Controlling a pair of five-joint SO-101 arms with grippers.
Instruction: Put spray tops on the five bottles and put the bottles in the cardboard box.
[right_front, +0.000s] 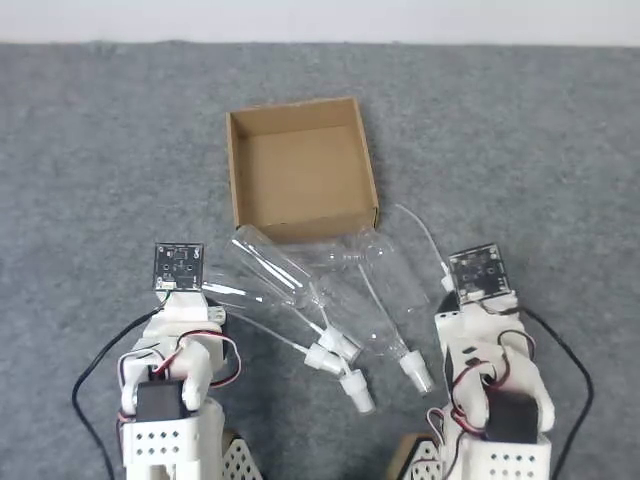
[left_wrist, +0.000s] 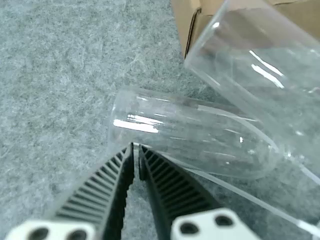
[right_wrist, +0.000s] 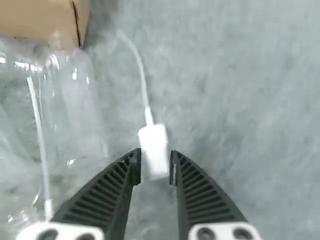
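Several clear bottles (right_front: 345, 285) lie in a heap just in front of the open cardboard box (right_front: 238, 165). Four white spray tops (right_front: 330, 358) lie loose by them, pointing toward the arms. A loose white spray top (right_wrist: 154, 142) with a long dip tube (right_wrist: 137, 65) sits below the fingers of my right gripper (right_wrist: 155, 160), which is part open above it to the right of the heap. My left gripper (left_wrist: 136, 151) is shut and empty, its tips just short of the base of one lying bottle (left_wrist: 195, 140). A second bottle (left_wrist: 260, 65) lies beyond, by the box corner (left_wrist: 187, 20).
Grey felt (right_front: 110, 150) covers the table with open room to the left and right of the box. The left arm (right_front: 175, 345) and right arm (right_front: 490, 345) stand at the near edge, flanking the heap.
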